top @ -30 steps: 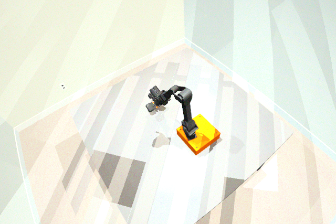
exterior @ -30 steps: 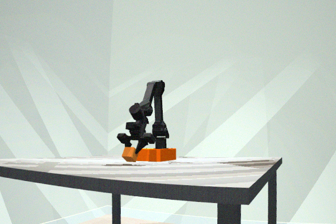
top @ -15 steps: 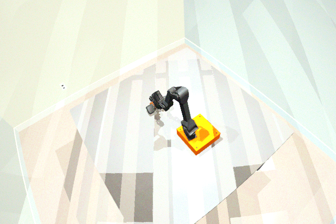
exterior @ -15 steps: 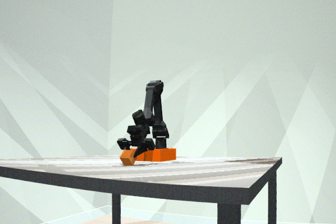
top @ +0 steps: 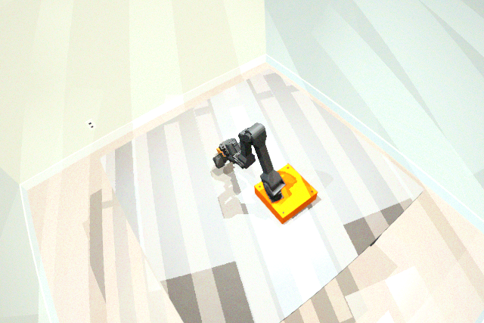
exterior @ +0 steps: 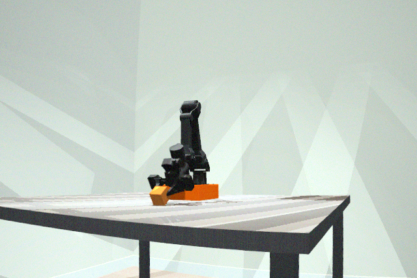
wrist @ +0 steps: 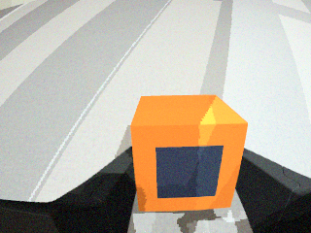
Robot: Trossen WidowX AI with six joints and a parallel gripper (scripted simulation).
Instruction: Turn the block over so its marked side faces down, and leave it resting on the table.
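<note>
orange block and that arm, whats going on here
A single black robot arm has its hand shut on a small orange block, one finger on each side. The block's dark blue marked face points toward the wrist camera, so it is not turned down yet. In the exterior view the block is tilted, low against the striped table, just in front of the arm's orange base. The flip looks partway done.
</note>
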